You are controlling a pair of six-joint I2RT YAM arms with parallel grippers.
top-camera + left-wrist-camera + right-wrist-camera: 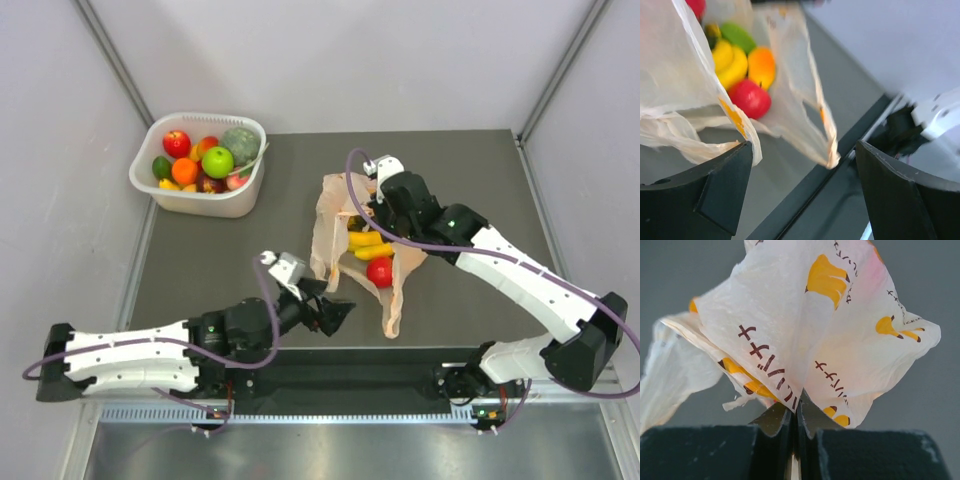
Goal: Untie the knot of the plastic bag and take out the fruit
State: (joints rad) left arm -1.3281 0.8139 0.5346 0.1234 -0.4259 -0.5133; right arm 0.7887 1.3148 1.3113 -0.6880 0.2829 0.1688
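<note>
The plastic bag (328, 215) is held up by the right gripper over the dark table (480, 180), roughly at its middle, with its mouth gaping. The fruit shows through the opening: yellow bananas (365, 243) with a round red fruit (380, 271) just on their near side. The left wrist view looks into the same hollow and shows the red fruit (751, 98) touching the bananas (730, 62) and an orange-yellow mango (761, 66), with a green piece (737, 36) behind them (a further red shape at the top edge is cut off). One handle loop (392, 312) trails out of the bag toward the arms' bases. Well away from the bag, up and to its left, a white tub (215, 205) holds a bright green apple (217, 161), a grey-green melon (240, 142), a red apple (177, 143), an orange (184, 171) and smaller pieces packed around them. The right gripper (373, 203) sits at the bag's far rim. Its wrist camera shows the right gripper (795, 412) pressed tight together with a bunch of the printed film pinched between its tips, and the plastic bag (790, 320) fans out above them. The left gripper (335, 315) is just beside the bag's near left side, spread wide and grasping nothing. In its own view the left gripper (804, 150) stands far apart, and a fold of the plastic bag (670, 90) hangs at the tip of one finger (725, 190); whether film and finger touch I cannot tell.
</note>
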